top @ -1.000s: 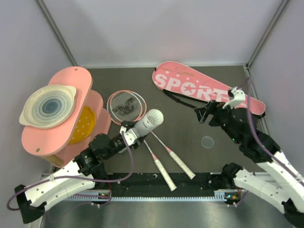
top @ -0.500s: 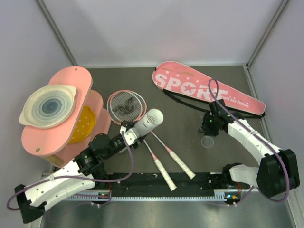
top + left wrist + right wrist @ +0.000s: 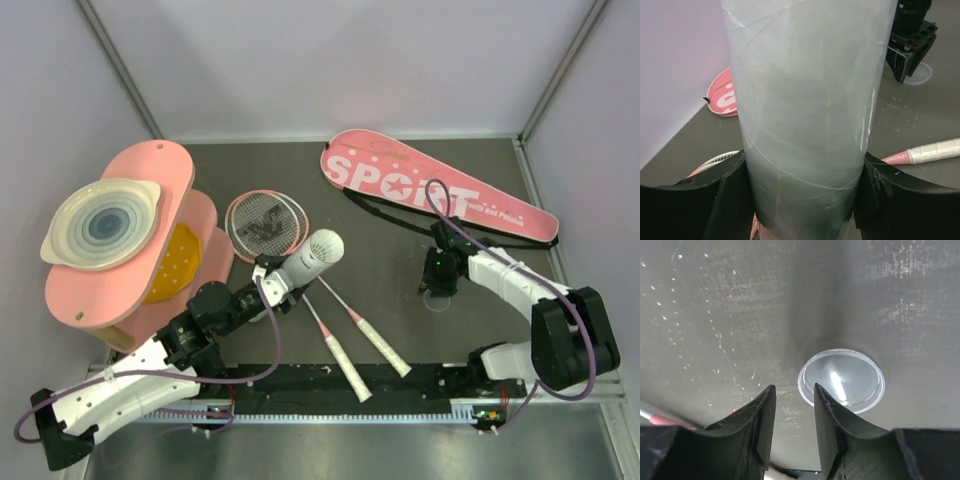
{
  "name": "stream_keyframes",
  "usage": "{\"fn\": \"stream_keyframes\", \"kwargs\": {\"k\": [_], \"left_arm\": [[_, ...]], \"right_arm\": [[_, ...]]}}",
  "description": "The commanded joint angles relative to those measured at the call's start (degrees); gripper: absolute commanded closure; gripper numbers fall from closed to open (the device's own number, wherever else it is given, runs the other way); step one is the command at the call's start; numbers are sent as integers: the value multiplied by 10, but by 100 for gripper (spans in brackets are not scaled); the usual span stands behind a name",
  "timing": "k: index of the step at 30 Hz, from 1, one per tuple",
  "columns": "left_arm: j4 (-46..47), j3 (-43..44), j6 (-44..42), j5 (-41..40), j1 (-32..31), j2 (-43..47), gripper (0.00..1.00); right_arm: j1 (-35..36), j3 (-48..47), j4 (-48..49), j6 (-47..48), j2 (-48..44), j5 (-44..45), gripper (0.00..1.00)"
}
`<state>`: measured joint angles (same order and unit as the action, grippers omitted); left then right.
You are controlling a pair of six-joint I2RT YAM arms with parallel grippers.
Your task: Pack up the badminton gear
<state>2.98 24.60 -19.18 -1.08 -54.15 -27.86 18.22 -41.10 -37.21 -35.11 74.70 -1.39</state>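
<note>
Nearest the bases, the left gripper (image 3: 804, 196) was clamped around the lower part of a long white translucent tube (image 3: 805, 100), its jaws spread wide by the tube's girth. The tube was raised off the table (image 3: 390, 270) and leaned away toward the middle, probably to present its far end for capping. No label showed on it.

Just beyond, two pink-framed rackets (image 3: 268, 222) lay overlapped on the table, their white-wrapped handles (image 3: 362, 342) fanning toward the near edge and their heads beside the tube. The pink collar of one handle carried print too small to read.

To the right, the right gripper (image 3: 793, 407) pointed down, close over the table, its jaws only narrowly parted and holding nothing. A clear round plastic lid (image 3: 841, 381) lay flat just beside one fingertip, its near rim reaching into the gap. The gripper seemed lined up to pinch the lid's rim, and the lid looked like the tube's cap.

Farthest back lay the pink racket-shaped bag (image 3: 420, 185), flat and apparently closed, with "SPORT" in large white letters. The smaller line beside it ended in "And Passion".
</note>
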Motion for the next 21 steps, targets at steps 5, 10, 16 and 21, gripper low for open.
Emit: {"fn": "stream_keyframes", "kwargs": {"k": [5,10,16,21], "left_arm": [[53,13,-4,0,-1,8,89],[53,12,-3,-1,-1,10,89],[53,13,-2,1,-1,7,89],[54,13,-3,4,-1,3,89]], "right_arm": [[42,4,32,-12,58,72,73],[69,-2,32,-9,80,128,100],[70,-26,52,43,-39,21,100],[70,-106,89,92,-143,-248,100]]}}
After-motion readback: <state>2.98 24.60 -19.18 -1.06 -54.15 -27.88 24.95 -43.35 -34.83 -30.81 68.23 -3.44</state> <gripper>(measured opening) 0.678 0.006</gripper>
